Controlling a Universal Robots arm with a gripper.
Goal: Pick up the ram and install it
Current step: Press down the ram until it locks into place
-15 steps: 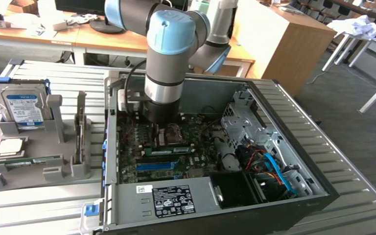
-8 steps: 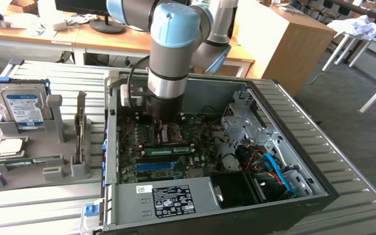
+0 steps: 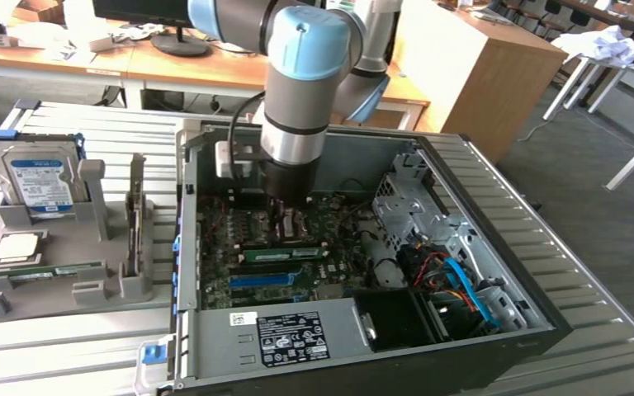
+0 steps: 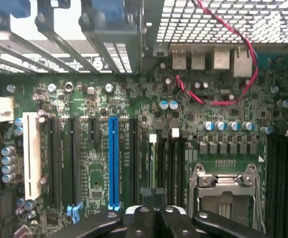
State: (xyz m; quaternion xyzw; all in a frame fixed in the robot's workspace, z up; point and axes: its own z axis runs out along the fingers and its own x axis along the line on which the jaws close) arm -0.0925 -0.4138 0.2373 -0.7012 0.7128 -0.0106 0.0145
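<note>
One robot arm reaches down into an open computer case, centre of the exterior view. Tool: clenched, fingers together with nothing between them, low centre of the wrist view, over the motherboard near the long blue slot.

One ram: green stick with white sticker, lying seated across the motherboard, centre of the exterior view, just below the tool.

One hard drive: silver, blue-white label, text unreadable, upright in a grey holder at left on the slatted worktop.

One black label on the case's lower metal box; print too small to read.
</note>
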